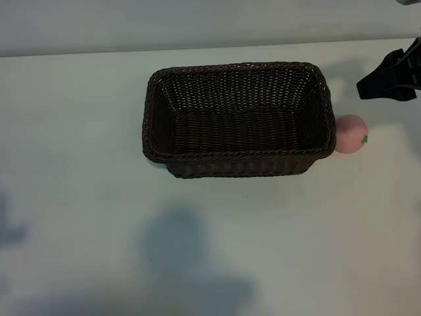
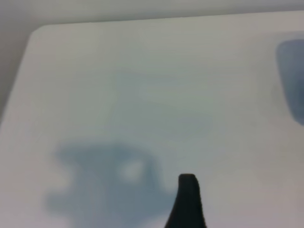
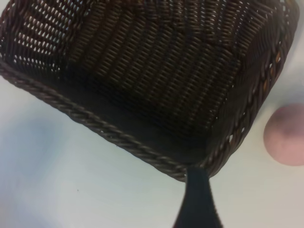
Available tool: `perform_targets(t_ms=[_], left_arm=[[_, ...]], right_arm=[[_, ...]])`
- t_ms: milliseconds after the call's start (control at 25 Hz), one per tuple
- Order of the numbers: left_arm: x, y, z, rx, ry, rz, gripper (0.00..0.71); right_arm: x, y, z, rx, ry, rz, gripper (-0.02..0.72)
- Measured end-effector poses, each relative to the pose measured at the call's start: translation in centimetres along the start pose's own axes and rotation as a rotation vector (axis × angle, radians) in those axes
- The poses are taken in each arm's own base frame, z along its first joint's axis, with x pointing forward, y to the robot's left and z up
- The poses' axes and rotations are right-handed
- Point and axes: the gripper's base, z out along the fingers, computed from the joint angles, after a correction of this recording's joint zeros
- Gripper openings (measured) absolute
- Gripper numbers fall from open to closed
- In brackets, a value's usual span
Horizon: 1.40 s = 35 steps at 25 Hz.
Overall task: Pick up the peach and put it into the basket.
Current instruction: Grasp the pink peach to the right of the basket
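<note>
The right gripper (image 1: 389, 80) hangs at the right edge of the exterior view, its dark fingers (image 1: 376, 83) closed and holding nothing — they sit above the table (image 1: 79, 164), just behind the peach (image 1: 350, 134) and off the basket's right end. In the right wrist view one finger (image 3: 198, 202) shows over the basket's corner. The peach lies on the table, touching or nearly touching the right wall of the basket (image 1: 152, 125), which stands empty mid-table. The left gripper (image 2: 187, 202) is out of the exterior view — fingers closed, over bare table.
</note>
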Motion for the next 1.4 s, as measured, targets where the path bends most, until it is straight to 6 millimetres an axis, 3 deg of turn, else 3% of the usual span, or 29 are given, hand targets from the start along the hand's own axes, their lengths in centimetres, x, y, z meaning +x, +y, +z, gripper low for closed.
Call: perform_targets(t_ms=[200,600,1400], left_arm=[[3.8,-1.0,0.4,0.144,0.023,0.04,0.596],[8.9,-0.4,0.9,0.053,0.044,0.027,0.596],[9.9,-0.2,2.3,0.027,0.084,-0.027,0.596]], right_arm=[[0.0,0.1,0.0,-0.008,-0.005,0.007,0.523],[-0.1,0.1,0.0,-0.012,-0.007,0.01,0.523],[-0.1,0.1,0.0,-0.014,-0.006,0.011,0.523]])
